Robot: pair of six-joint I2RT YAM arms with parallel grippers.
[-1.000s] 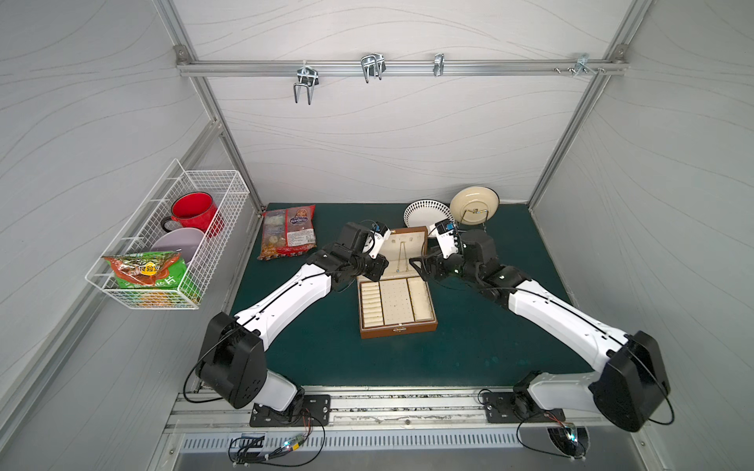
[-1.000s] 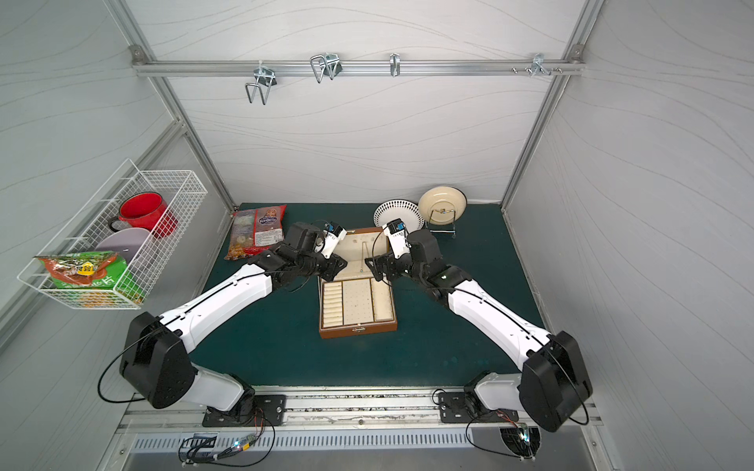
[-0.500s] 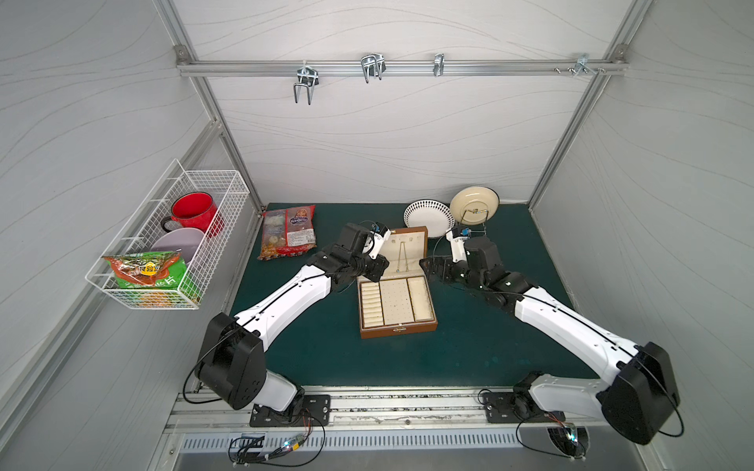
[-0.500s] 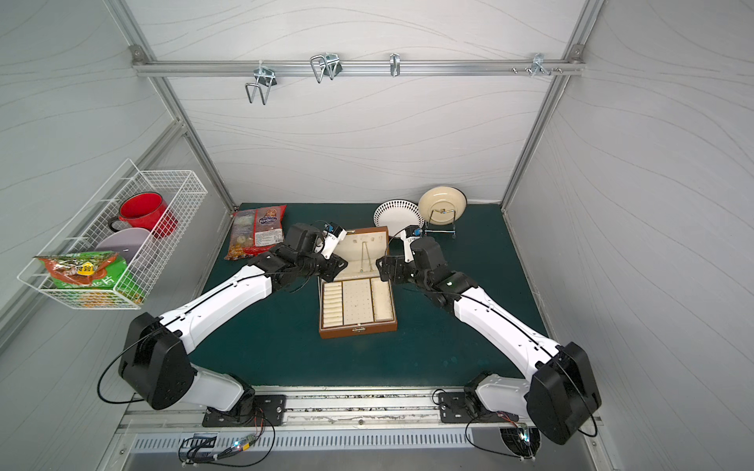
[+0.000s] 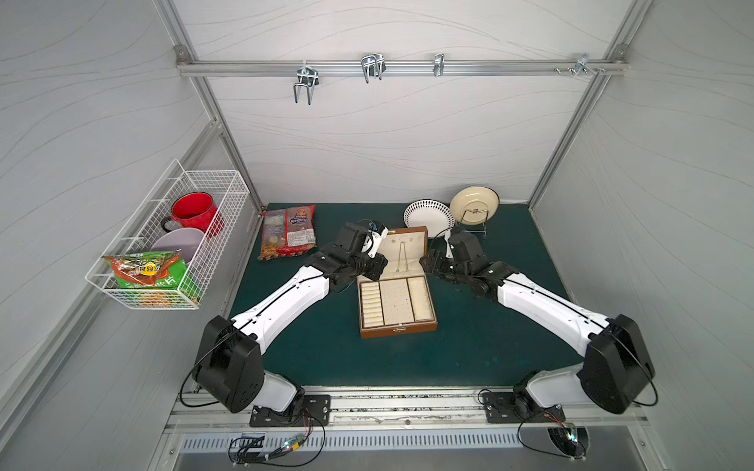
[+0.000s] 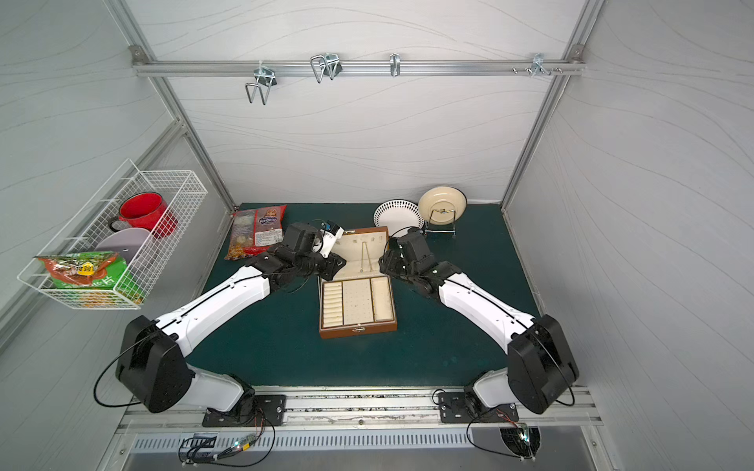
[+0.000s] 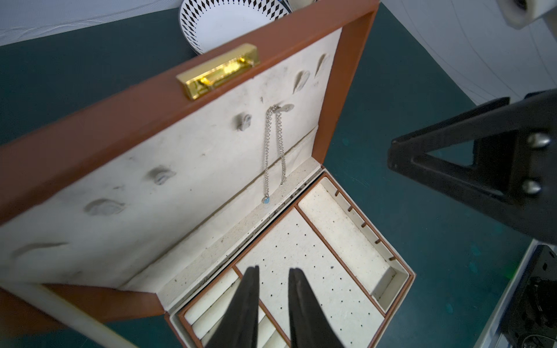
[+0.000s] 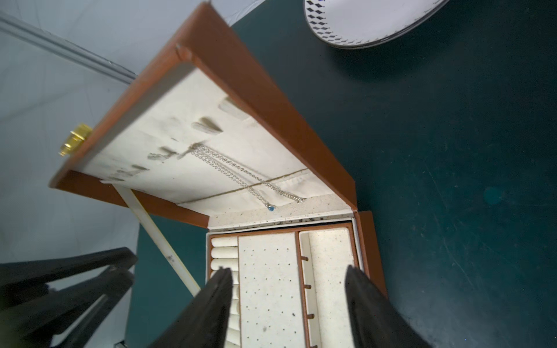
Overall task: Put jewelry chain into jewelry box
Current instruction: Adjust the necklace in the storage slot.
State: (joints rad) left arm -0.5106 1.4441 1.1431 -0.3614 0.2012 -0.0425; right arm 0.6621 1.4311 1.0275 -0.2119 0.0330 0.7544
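The brown jewelry box (image 5: 398, 330) (image 6: 358, 329) stands open mid-table, its cream lid raised. A thin silvery jewelry chain (image 5: 402, 257) (image 7: 275, 144) (image 8: 238, 171) hangs doubled from a hook in the lid, with a small blue bead at one end. Neither gripper touches it. My left gripper (image 5: 378, 265) (image 7: 272, 269) is at the lid's left edge, over the tray. Its fingers are a narrow gap apart with nothing between them. At the box's right side, my right gripper (image 5: 426, 263) (image 8: 287, 271) is open and holds nothing.
A snack bag (image 5: 289, 232) lies at the back left. A patterned plate (image 5: 428, 218) and a cream plate on a wire stand (image 5: 473, 204) sit just behind the box's right corner. A wire basket (image 5: 171, 244) with a red mug hangs on the left wall.
My right gripper has drawn back from the lid's hooks and come lower beside the box's right edge, its jaws narrowing from wide open. The left arm has stayed still.
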